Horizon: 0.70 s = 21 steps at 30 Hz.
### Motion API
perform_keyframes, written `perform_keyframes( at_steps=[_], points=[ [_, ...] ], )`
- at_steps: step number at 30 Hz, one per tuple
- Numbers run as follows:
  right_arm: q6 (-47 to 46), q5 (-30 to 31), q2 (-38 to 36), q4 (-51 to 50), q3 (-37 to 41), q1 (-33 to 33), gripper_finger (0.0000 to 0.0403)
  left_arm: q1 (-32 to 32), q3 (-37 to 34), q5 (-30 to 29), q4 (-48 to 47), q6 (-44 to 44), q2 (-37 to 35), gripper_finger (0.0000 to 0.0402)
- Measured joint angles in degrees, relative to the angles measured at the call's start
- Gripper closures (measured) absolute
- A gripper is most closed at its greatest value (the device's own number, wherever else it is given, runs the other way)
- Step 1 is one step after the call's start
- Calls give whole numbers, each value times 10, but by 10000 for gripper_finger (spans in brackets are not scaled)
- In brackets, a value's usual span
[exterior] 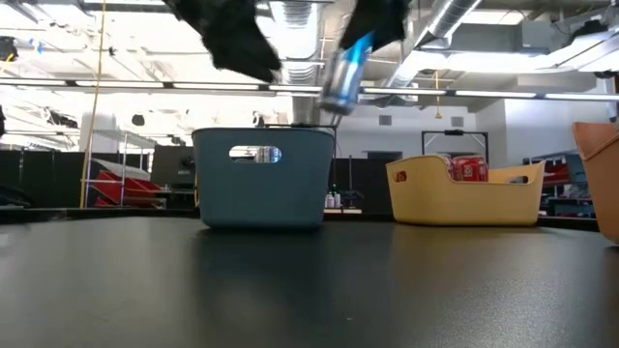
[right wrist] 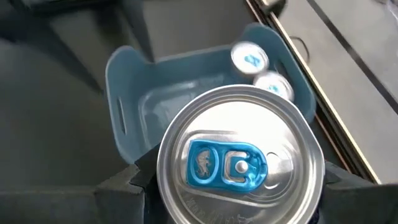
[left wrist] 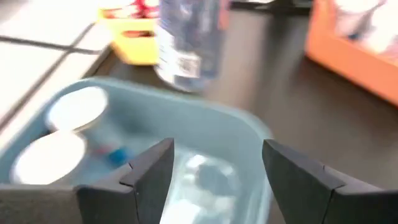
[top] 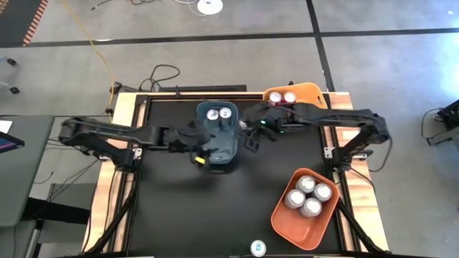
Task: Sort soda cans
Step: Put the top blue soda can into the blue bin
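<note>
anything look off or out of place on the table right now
Mostly tidy: cans sit sorted in the blue bin, yellow bin and orange bin. One stray can stands alone at the table's near edge, outside any bin.

Overhead view of the black rectangular work table (top: 237,208), with the blue-grey plastic bin (top: 217,136) as landmark. Two silver-topped cans (top: 220,113) stand upright side by side at the bin's far end. The left gripper (top: 201,153) sits over the bin's near left corner; the left arm reaches in from the table's left edge. The right gripper (top: 252,132) lies just right of the bin. Beyond it, at the far edge, a yellow-orange plastic bin (top: 315,93) holds two red cans (top: 282,97). Well to the near right, an orange plastic bin (top: 283,218) holds four silver-topped cans (top: 309,196) clustered together. A small round blue-and-white object (top: 257,248) lies at the near edge.
</note>
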State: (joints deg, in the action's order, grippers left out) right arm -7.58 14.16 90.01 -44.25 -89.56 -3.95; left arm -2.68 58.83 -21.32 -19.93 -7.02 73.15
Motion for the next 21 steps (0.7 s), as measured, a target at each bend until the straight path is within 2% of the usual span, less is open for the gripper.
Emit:
perform_keyframes(
  at_steps=[3,6,12,15,21],
  points=[
    [19,-34,37,41,0,-22,165,0,0,-43,-58,-11,-33,161],
    [25,-40,78,61,0,-38,165,0,-1,-76,-100,-25,-44,162],
    [38,-56,158,110,1,-60,165,7,-49,-134,-68,-12,-46,162],
    [38,-79,191,123,0,-69,165,20,-72,-147,-59,-19,-47,162],
    [45,-83,231,133,0,-88,165,39,-107,-152,-52,-32,-47,162]
  ],
)
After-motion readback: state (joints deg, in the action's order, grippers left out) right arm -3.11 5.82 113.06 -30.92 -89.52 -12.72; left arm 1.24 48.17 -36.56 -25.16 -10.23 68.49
